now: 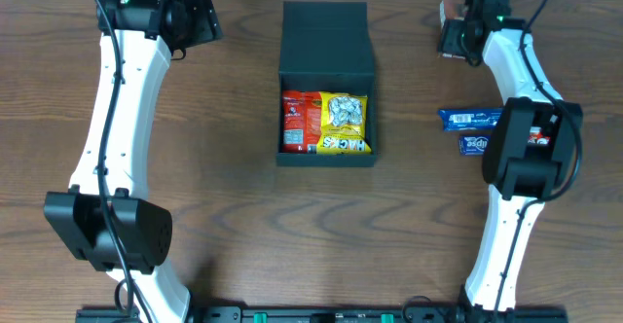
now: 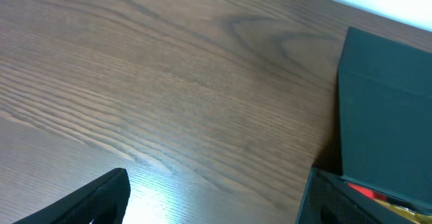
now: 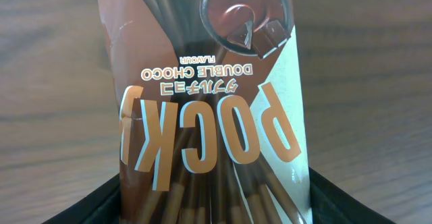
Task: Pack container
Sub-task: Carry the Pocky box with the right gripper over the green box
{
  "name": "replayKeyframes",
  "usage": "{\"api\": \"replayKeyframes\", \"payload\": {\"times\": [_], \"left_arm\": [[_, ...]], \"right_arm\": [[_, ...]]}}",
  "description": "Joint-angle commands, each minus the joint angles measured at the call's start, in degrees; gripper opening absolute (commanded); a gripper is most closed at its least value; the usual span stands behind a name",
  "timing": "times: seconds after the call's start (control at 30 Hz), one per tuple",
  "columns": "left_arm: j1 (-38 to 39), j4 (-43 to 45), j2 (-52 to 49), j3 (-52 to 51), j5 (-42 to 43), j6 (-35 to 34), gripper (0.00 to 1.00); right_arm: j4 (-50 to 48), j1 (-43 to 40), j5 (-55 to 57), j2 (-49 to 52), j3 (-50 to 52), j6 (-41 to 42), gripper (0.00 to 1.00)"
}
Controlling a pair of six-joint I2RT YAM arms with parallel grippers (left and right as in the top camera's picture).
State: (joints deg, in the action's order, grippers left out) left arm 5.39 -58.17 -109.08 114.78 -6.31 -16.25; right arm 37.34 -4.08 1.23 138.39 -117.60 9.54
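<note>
The container (image 1: 326,161), a dark box with its flap lid (image 1: 326,36) raised behind it, sits mid-table and holds a red packet (image 1: 295,119) and a yellow packet (image 1: 345,124). At the back right my right gripper (image 1: 450,39) points down at the table. In the right wrist view its fingers (image 3: 337,200) press both sides of a brown Pocky packet (image 3: 209,102), which fills the gap of the right gripper (image 3: 212,209). My left gripper (image 1: 200,19) hangs open at the back left, left of the lid (image 2: 385,102), with only bare table between the jaws of the left gripper (image 2: 216,204).
Two blue snack bars (image 1: 469,119) (image 1: 473,145) lie right of the box, partly under the right arm (image 1: 531,158). The left arm (image 1: 122,119) runs along the table's left side. Brown wood table (image 1: 224,167) all round.
</note>
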Motion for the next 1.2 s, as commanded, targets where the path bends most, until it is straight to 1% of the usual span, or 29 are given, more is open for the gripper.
{"api": "replayKeyframes", "payload": {"times": [0.0, 0.13, 0.2, 0.37, 0.47, 0.63, 0.67, 0.73, 0.8, 0.9, 0.97, 1.07, 1.17], "left_arm": [[-0.2, -0.1, 0.0, 0.9, -2.4, 1.1, 0.86], [-0.2, 0.2, 0.0, 0.9, -3.7, 1.5, 0.86], [-0.2, 0.5, 0.0, 0.9, -5.9, 1.5, 0.87], [-1.2, 1.4, 0.0, 0.9, -7.2, 1.5, 0.87], [-1.8, 2.0, 0.0, 0.9, -7.1, 1.6, 0.87], [-1.9, 3.5, 0.0, 0.9, -5.5, 4.3, 0.87], [-1.9, 3.9, 0.0, 0.9, -5.2, 4.6, 0.87], [-1.9, 4.7, 0.0, 0.9, -4.1, 4.8, 0.87], [-1.9, 4.7, 0.0, 0.9, -4.1, 4.7, 0.87], [-1.9, 4.8, 0.0, 0.9, -4.1, 4.7, 0.87], [-1.9, 4.8, 0.0, 0.9, -4.1, 4.7, 0.87], [-1.9, 4.9, 0.0, 0.9, -3.6, 4.4, 0.87], [-1.9, 4.6, 0.0, 0.9, -0.9, 4.4, 0.86]], "right_arm": [[3.5, 2.8, -0.2, 0.5, -6.7, -0.2, 0.57], [12.7, 6.3, -0.2, 0.5, -17.0, -0.2, 0.53], [17.5, 8.8, -0.2, 0.5, -22.5, -0.2, 0.53], [26.3, 14.8, -0.2, 0.5, -31.6, -0.2, 0.53], [30.5, 18.2, -0.2, -0.2, -34.3, 1.8, 0.51], [35.4, 21.3, -0.7, -5.1, -33.9, 2.6, 0.48], [36.1, 21.4, -0.7, -6.9, -32.8, 2.6, 0.48], [35.9, 20.4, -0.7, -13.0, -25.8, 2.6, 0.47], [34.5, 18.9, -3.1, -18.1, -18.3, 2.8, 0.45], [29.0, 16.3, -6.3, -27.8, -2.0, 3.1, 0.45], [26.3, 15.9, -8.1, -31.9, 5.4, 3.3, 0.45], [22.1, 17.8, -10.6, -36.6, 15.3, 4.8, 0.45], [20.9, 21.7, -8.3, -36.5, 19.7, 7.9, 0.46]]}}
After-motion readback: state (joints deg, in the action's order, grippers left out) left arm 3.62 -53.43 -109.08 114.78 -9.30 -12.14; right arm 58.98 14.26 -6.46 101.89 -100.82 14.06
